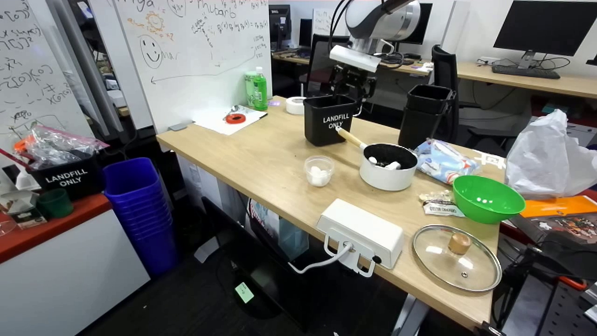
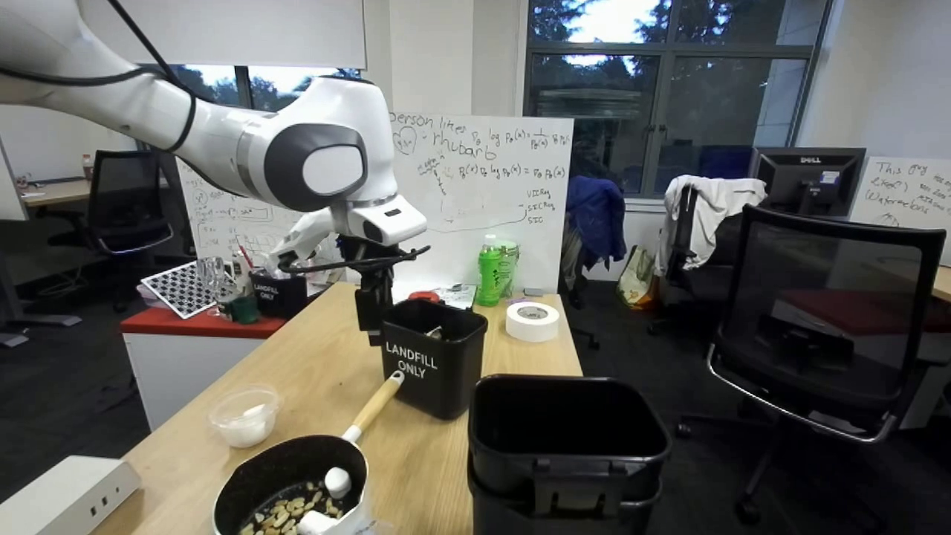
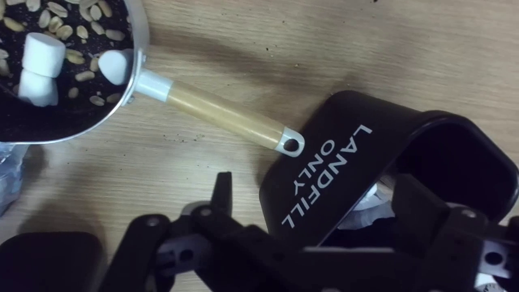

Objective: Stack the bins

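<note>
A black bin lettered LANDFILL ONLY (image 1: 322, 122) stands upright on the table; it also shows in an exterior view (image 2: 438, 379) and the wrist view (image 3: 348, 121). Something light-coloured lies inside it. Two more black bins (image 1: 422, 116) stand nested one in the other; their rims and a bracket show in an exterior view (image 2: 568, 461). No white label shows on them. My gripper (image 1: 350, 91) is low at the lettered bin's rim. In the wrist view the gripper (image 3: 318, 198) is open, one finger outside the bin wall, the other over its opening. Contact cannot be told.
A white pot (image 1: 387, 175) has its handle end close to the lettered bin. A plastic cup (image 1: 319, 171), white box (image 1: 361, 228), glass lid (image 1: 457, 259), green bowl (image 1: 487, 198) and tape roll (image 2: 532, 321) are on the table. A whiteboard (image 1: 196, 60) stands at one edge.
</note>
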